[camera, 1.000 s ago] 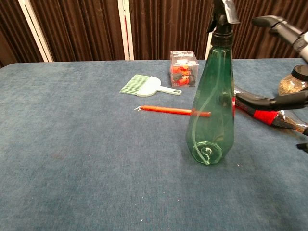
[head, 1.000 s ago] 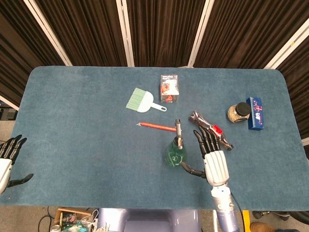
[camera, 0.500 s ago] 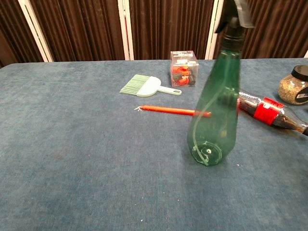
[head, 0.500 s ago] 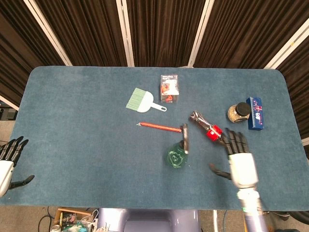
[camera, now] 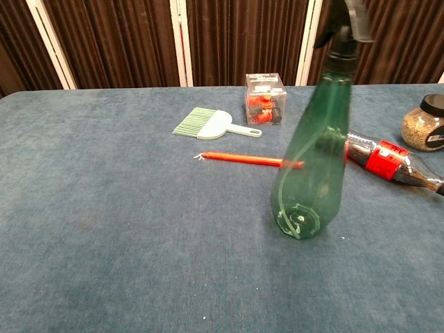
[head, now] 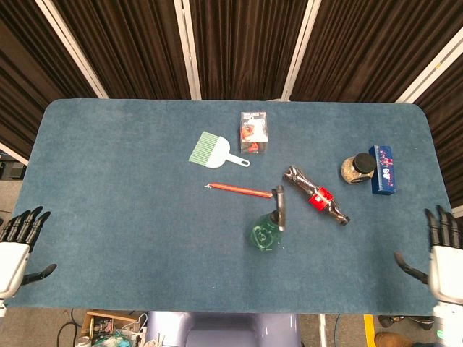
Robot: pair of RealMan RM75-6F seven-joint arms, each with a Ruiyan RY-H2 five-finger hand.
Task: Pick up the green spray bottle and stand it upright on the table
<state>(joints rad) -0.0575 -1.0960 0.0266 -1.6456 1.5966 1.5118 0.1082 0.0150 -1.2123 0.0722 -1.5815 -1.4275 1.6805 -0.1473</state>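
Right hand (head: 446,254) gone from bottle (head: 266,230) to table (head: 108,181) edge, fingers spread, empty, left hand (head: 16,246) likewise, bottle leaning right, hands only overhead.

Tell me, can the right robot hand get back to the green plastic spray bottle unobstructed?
Probably yes. The right robot hand sits open at the table's near right edge, with bare blue cloth up to the green plastic spray bottle; the dark red-labelled cola bottle lies farther back.

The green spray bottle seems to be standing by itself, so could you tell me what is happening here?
Nothing is handling it. The green spray bottle stands on the table, leaning right in the chest view, near a cola bottle and a red stick. The left hand and right hand hang open at the table's edges.
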